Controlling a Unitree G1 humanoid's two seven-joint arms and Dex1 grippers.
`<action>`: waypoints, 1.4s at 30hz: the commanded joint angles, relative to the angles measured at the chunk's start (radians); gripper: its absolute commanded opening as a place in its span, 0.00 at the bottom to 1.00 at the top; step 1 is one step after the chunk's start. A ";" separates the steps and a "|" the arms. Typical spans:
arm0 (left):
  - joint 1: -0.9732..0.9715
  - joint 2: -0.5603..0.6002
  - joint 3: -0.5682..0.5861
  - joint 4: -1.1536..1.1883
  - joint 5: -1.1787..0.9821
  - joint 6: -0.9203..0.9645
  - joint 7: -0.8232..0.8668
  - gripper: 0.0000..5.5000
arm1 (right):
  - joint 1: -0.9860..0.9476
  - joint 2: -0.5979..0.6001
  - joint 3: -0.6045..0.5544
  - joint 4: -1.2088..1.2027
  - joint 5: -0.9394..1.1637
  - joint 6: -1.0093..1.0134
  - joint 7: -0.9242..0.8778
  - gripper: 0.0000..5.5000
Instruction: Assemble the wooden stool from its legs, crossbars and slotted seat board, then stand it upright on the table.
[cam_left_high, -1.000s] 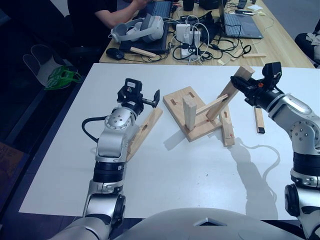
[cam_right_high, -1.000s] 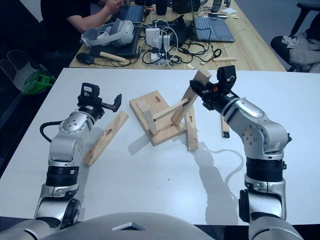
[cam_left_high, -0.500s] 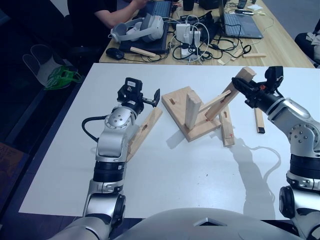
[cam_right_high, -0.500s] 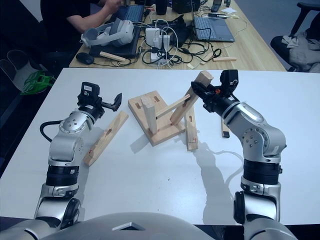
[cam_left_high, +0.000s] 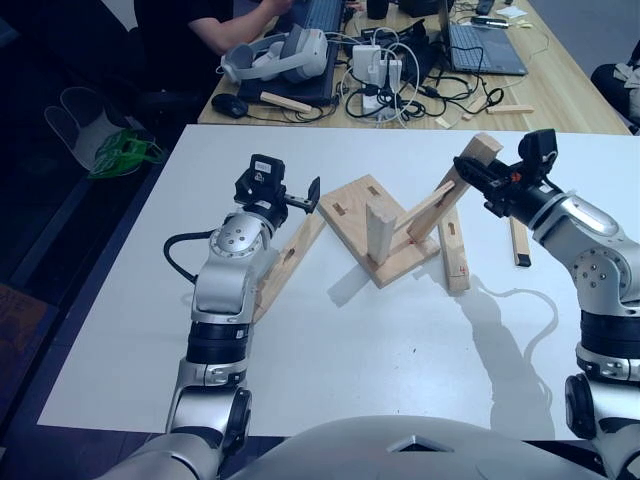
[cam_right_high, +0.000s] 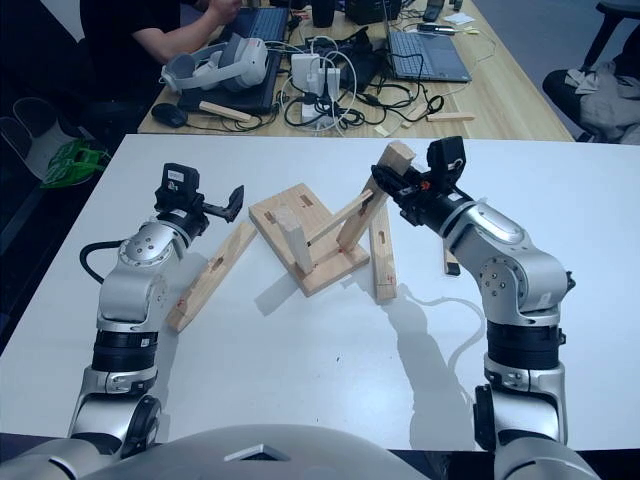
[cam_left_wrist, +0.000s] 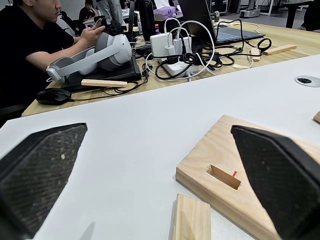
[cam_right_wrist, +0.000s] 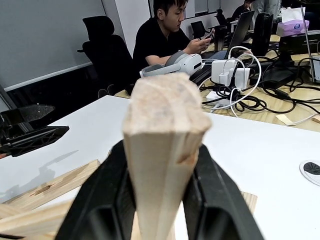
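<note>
Behind the white worktop (cam_left_high: 330, 380) runs a wooden desk (cam_left_high: 560, 95) crowded with a headset (cam_left_high: 275, 55), a tangle of cables (cam_left_high: 385, 85) and a laptop (cam_left_high: 485, 50), all well apart from the stool parts. In the middle of the worktop lies the seat board (cam_left_high: 358, 212), slots facing up; whether it sits quite flat I cannot tell. An upright leg (cam_left_high: 380, 228) stands on it, and a crossbar (cam_left_high: 425, 207) slants from that towards the held leg (cam_left_high: 483, 149), which leans steeply over the board's right corner. Just beside that corner a flat leg (cam_left_high: 456, 250) lies on the worktop, with a short bar (cam_left_high: 517, 240) a little further right. A loose leg (cam_left_high: 297, 248) lies left of the board, its near part hidden under the left forearm.

The right arm comes in from the right edge, elbow raised. The right gripper (cam_left_high: 472, 168) is clamped on the top end of the held leg, its fingers (cam_right_wrist: 107, 200) pressed against either side. The left arm stretches forward along the loose leg. The left gripper (cam_left_high: 305, 197) hovers over that leg's far end, near the board's left corner, spread wide and holding nothing, with its dark pads (cam_left_wrist: 42, 170) far apart.
</note>
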 joint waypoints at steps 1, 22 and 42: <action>-0.015 -0.002 -0.003 0.001 0.007 0.007 0.006 0.98 | -0.006 -0.064 0.067 0.031 -0.095 0.072 -0.009 0.19; -0.014 -0.012 -0.007 0.003 0.006 0.003 0.017 0.98 | -0.008 0.033 -0.055 0.040 0.010 0.129 -0.033 0.18; -0.019 -0.025 -0.006 0.007 0.004 -0.006 0.032 0.98 | 0.097 -0.005 -0.043 0.059 -0.078 -0.061 0.146 0.18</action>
